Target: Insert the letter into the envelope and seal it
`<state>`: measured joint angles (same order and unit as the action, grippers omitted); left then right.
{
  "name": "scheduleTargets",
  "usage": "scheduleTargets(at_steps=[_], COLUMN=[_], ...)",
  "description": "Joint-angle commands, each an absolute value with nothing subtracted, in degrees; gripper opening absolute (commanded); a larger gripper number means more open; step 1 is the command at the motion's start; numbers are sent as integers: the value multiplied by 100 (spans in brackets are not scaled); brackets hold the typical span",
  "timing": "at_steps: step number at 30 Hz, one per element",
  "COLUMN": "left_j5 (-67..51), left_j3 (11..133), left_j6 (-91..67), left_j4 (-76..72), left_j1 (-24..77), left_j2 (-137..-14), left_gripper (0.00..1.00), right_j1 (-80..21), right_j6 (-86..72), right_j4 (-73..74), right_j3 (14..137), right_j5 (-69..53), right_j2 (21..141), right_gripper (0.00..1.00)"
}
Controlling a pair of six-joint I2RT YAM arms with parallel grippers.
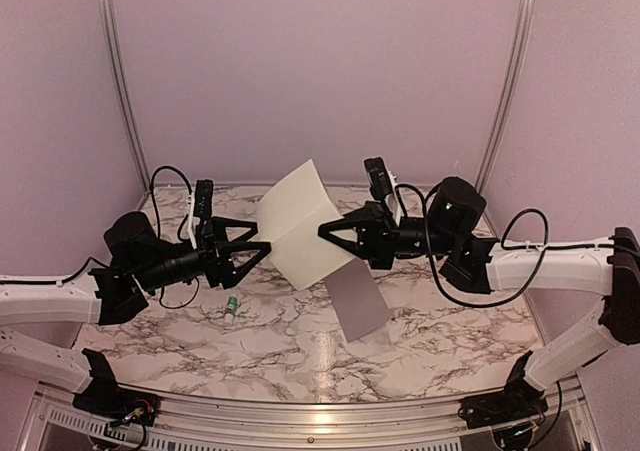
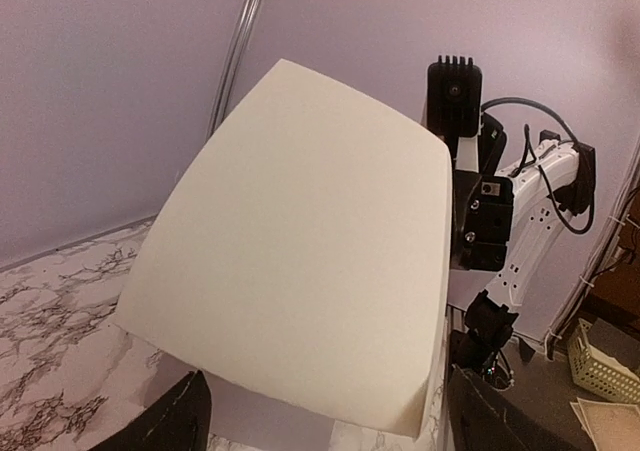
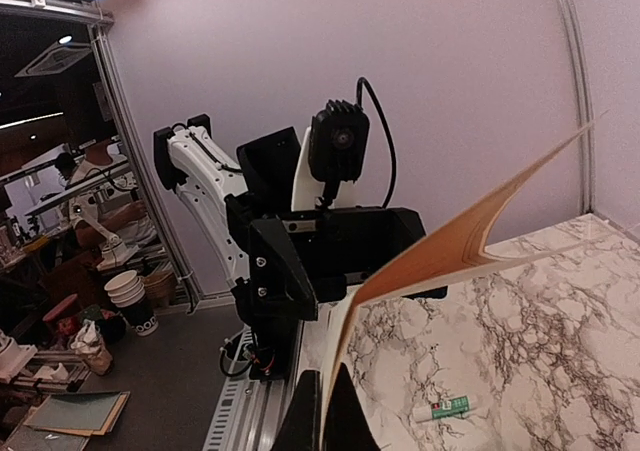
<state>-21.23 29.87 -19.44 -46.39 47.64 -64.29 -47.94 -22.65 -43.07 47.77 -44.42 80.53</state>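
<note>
Closest in on the right wrist view: the right gripper [image 3: 328, 426] fingers are pinched flat on the letter [image 3: 450, 251], seen edge-on and bowing up and away from the tips. So the right arm holds the letter by its right edge, lifted off the marble table [image 1: 450, 341].

The left gripper [image 1: 263, 239] stands wide, its fingers either side of the letter's lower left edge, with no pinch I can see. I judge the sheet hangs on the right grip alone, over mid-table, tilted like a diamond between the two grippers.

The envelope [image 1: 358, 306] lies flat on the table, below the letter and toward the near edge, roughly under the right gripper. Its far part is hidden behind the sheet. Its long axis runs roughly far to near, slightly skewed. The right arm is nearer it. I can't tell which end is the mouth or where the flap is.

A green-white tube [image 1: 231, 309] sits by the left arm, well apart from the envelope.

My read is that the letter must come down and toward the near edge to meet the envelope.
</note>
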Motion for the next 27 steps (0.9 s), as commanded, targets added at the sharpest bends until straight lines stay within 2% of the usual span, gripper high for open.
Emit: scheduleTargets(at_steps=[1, 7, 12, 17, 27], left_j5=[-1731, -2055, -2566, -2529, -2119], left_j3=[2919, 2724, 2827, 3125, 3674], left_j6=[-882, 182, 620, 1014, 1231], left_j4=[-3568, -3289, -3226, -3121, -3050], left_j1=[4773, 4786, 4899, 5169, 5533], left_j2=[-5700, -5036, -4940, -5318, -6337], left_gripper=[87, 92, 95, 99, 98], right_j1=[-4832, -4834, -4864, -4936, -5078], right_j6=[-1908, -1512, -1452, -1401, -1304], right_j4=[-3821, -3266, -3281, -3391, -3333], right_j3=[4718, 4601, 4475, 4447, 4528], right_j5=[-4321, -4193, -4254, -4361, -4438], right_j2=[7716, 7449, 7400, 7472, 7391], right_gripper=[0, 0, 0, 0, 0])
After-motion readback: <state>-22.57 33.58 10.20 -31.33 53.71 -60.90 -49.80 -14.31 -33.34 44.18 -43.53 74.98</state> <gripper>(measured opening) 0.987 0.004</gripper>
